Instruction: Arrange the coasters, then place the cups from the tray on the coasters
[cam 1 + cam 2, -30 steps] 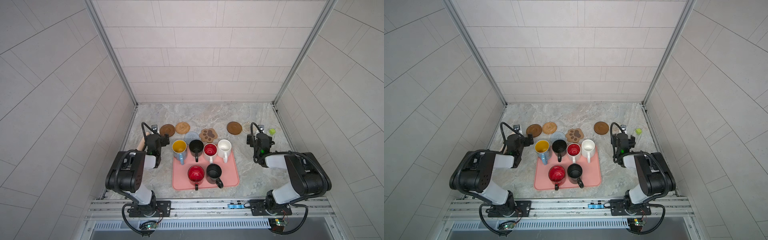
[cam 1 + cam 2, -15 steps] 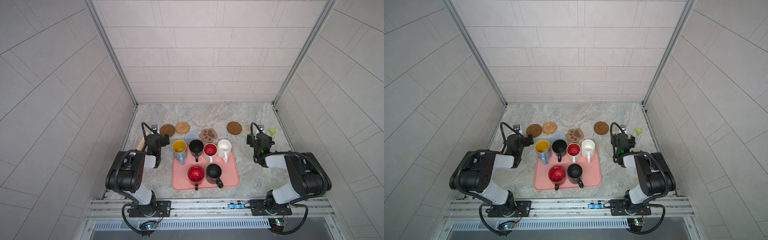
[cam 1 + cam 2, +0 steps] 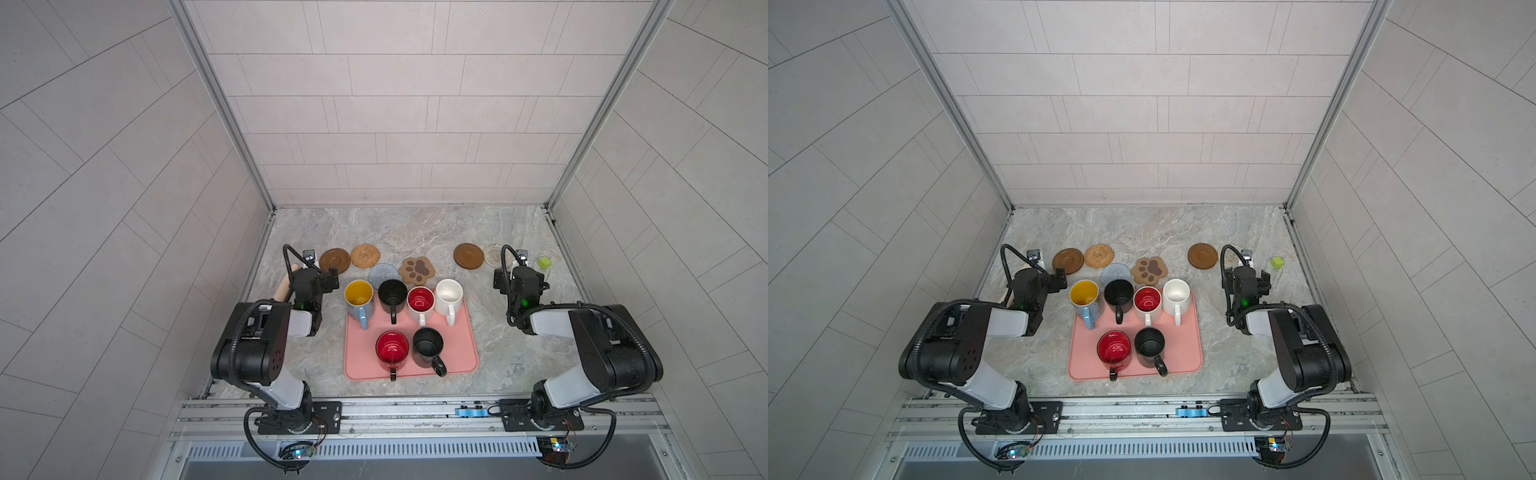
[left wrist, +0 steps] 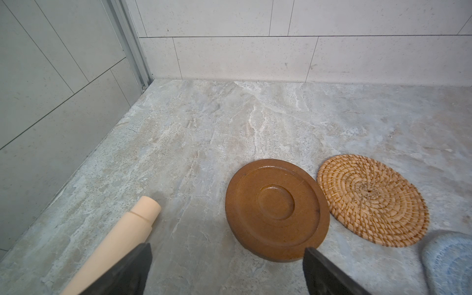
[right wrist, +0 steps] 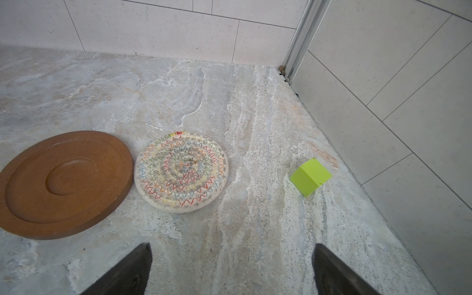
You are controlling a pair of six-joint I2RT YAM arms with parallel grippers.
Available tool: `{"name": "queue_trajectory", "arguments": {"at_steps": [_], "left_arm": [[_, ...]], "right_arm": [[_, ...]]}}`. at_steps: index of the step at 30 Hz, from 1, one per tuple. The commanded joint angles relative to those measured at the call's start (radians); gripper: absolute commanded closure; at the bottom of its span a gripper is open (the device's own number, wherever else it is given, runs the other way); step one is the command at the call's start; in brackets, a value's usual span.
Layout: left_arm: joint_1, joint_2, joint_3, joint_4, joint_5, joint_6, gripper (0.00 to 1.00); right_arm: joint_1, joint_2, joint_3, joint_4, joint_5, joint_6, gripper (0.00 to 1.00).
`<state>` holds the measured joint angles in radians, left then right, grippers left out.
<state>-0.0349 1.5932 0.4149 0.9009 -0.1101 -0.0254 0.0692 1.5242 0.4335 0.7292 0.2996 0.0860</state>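
Progress is nil: left tool (image 4: 226, 256) spread and empty by the dark brown wooden disc coaster (image 4: 277, 209), all six handled mugs (image 3: 420, 300) on the flat pink tray (image 3: 461, 353), every coaster bare, right tool (image 5: 232, 255) spread and empty near the whitish crochet round coaster (image 5: 181, 172)

The left arm (image 3: 253, 345) and right arm (image 3: 606, 349) have bulky black joints, pale grey links, ribbed black cables (image 3: 286, 259) and a green wrist light. Black screwed plates (image 3: 322, 415) bolt them on the rail (image 3: 415, 409), small lit boards (image 3: 297, 452) hang below it; jaws are dark wedges.
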Motion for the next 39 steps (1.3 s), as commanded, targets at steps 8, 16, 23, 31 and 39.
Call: {"name": "queue_trajectory", "arguments": {"at_steps": [8, 16, 23, 31, 39], "left_arm": [[0.005, -0.008, -0.013, 0.012, -0.005, 0.013, 0.00], [-0.002, -0.367, 0.198, -0.706, 0.025, -0.080, 0.00], [-0.008, -0.412, 0.440, -1.033, 0.050, -0.192, 0.00], [-0.009, -0.329, 0.598, -1.190, 0.155, -0.308, 0.00], [-0.012, -0.176, 0.715, -1.321, 0.305, -0.409, 0.00]], "right_arm": [[0.001, -0.020, -0.014, 0.006, 0.007, -0.002, 0.00], [0.014, -0.224, 0.196, -0.478, 0.053, -0.009, 0.01], [0.018, -0.336, 0.417, -0.925, 0.000, 0.156, 0.00], [0.022, -0.317, 0.552, -1.224, -0.083, 0.276, 0.01], [0.033, -0.279, 0.562, -1.238, -0.274, 0.353, 0.01]]}}
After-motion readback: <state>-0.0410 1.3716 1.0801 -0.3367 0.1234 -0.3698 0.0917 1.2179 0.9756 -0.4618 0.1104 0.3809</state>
